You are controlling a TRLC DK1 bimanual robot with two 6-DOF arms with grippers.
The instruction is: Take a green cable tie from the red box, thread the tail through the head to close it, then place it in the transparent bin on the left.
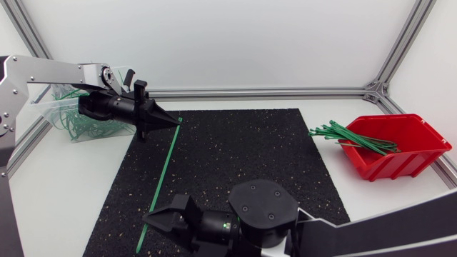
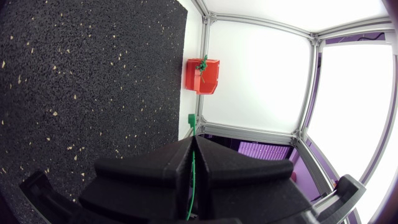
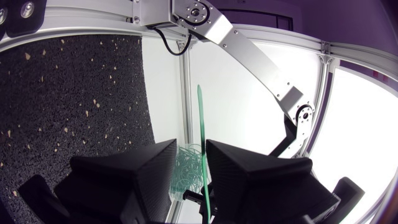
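Where the left arm (image 1: pixel 50 71) comes in at the upper left of the head view, the transparent bin (image 1: pixel 44 107) sits beneath it near the table's edge, with a tangle of green ties (image 1: pixel 82 127) inside. Just right of the bin, the left gripper (image 1: pixel 171 120) points across the black mat (image 1: pixel 243 157). Its fingers are clenched on one green cable tie (image 1: pixel 163 178). The left wrist view shows the two wedges pressed together with the thin green strip pinched in the seam, and the tie's square head (image 2: pixel 191 118) poking out just past the tips.

From that grip the tie runs straight, slanting down the left part of the mat toward the lower left of the frame. Its tail end reaches the right gripper (image 1: pixel 151 220), which lies at the bottom centre and points left. In the right wrist view these fingers stand apart with a clear gap. The strip passes through that gap, closer to one finger than the other, so this pincer is released and not grasping the tie. Whether the strip brushes that nearer finger, I cannot tell.

Far over at the right, off the mat, is the red box (image 1: pixel 410 153). A bundle of green ties (image 1: pixel 346 135) sticks out over its left rim.
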